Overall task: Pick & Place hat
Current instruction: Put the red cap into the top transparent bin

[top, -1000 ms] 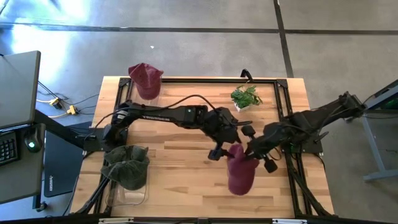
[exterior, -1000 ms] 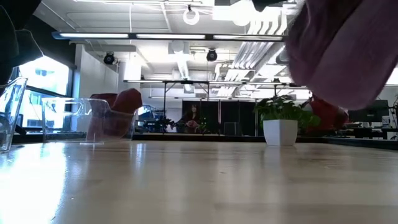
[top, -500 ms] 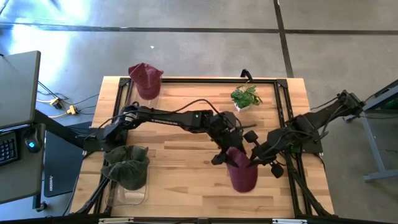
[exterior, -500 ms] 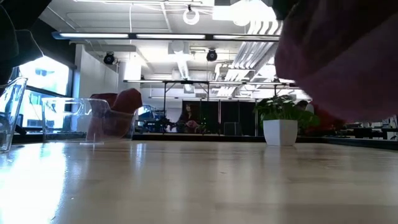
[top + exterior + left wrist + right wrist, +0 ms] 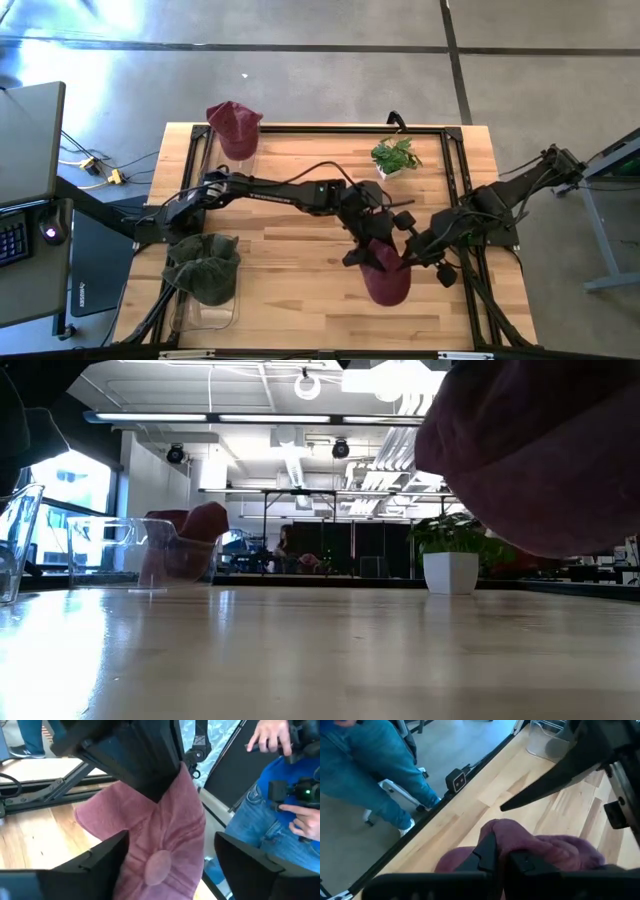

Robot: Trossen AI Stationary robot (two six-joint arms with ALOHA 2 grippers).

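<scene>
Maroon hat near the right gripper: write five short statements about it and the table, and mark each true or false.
1. The maroon hat hangs above the table. True.
2. The right gripper is shut on it. True.
3. The left gripper is shut on it. False: its fingers are spread open around it.
4. The potted plant lies tipped over. False: it stands upright.
5. A green hat sits on a clear container. True.

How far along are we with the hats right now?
Done: a maroon hat sits on the far-left clear stand, a green hat on the near-left one. In hand: the right gripper grips the pink hat, held above the table; the left gripper is open at it. Left: placing it.
</scene>
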